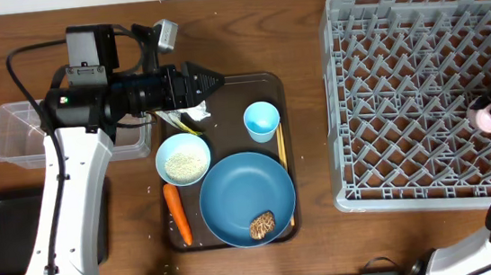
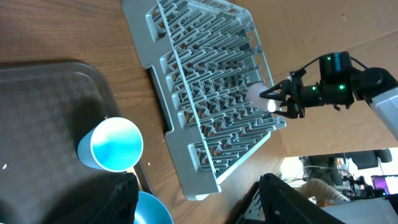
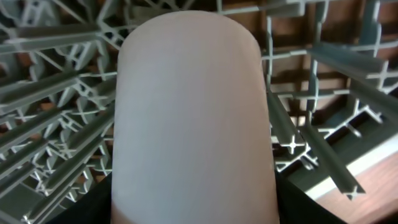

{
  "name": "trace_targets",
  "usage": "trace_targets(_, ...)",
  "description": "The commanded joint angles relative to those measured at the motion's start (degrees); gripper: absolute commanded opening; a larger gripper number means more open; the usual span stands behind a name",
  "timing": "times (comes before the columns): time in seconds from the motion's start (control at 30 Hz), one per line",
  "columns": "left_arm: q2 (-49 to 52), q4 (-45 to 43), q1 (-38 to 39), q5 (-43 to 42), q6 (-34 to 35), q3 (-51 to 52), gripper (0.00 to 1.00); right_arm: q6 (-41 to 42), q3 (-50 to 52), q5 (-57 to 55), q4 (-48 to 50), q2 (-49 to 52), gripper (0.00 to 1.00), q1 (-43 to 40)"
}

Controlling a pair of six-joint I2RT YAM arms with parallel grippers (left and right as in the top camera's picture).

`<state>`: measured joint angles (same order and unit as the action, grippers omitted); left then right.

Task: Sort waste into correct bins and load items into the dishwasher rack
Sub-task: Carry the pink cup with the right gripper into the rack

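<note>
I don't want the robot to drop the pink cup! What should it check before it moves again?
1. Is the pink cup over the dishwasher rack: ok.
2. Do the right fingers have the cup tight: cannot tell.
3. Is the cup resting steady on the rack: cannot tell.
4. Are the left fingers open and empty: ok.
5. Is the light blue cup upright with nothing on it: ok.

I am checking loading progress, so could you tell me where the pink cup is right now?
In the overhead view, the pink cup is over the right edge of the dishwasher rack, about halfway down, between the fingers of the right tool.
</note>
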<state>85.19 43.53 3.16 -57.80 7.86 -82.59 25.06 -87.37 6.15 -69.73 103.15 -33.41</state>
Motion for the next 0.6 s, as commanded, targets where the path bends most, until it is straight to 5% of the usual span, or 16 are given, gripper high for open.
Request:
trace_targets(0.0, 0.11, 0.17, -0.13, 0.50, -0.35, -0.15, 0.63, 1.29, -0.68, -0.09, -0.17, 1.40, 0.76, -0.28)
trace_targets(0.1, 0.11, 0.52, 0.09, 2.43, -0.35, -0.15, 0.64, 0.74, -0.83, 0.13, 0.87, 1.14, 0.87, -0.31)
trace_targets(0.57, 2.03, 3.34, 11.61, 36.04, -2.49, 1.07, 0.68, -17.68, -3.76, 24.50, 3.19, -17.22, 0.86, 3.34)
